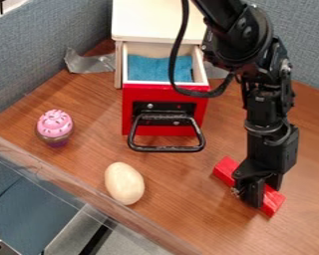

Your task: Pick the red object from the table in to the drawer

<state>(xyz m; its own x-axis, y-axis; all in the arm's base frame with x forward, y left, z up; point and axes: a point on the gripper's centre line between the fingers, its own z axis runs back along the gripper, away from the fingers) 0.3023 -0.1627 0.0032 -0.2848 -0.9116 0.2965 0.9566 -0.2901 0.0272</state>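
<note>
Red block [272, 201] lay on surface [179, 204], near right. Gripper [247, 193] was at it; couldn't tell if clamped or apart. Drawer [165, 85], far ctr., was open; lift, transfer & drop-in remained.

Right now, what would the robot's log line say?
gripper: at red block | red block: on table | drawer: open, blue cloth inside

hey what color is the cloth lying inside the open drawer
Blue, as the camera view shows: the cloth lines the drawer's bottom.

Bright, even light leaves soft shadows, with pale glints on the drawer handle [166, 149].
</note>
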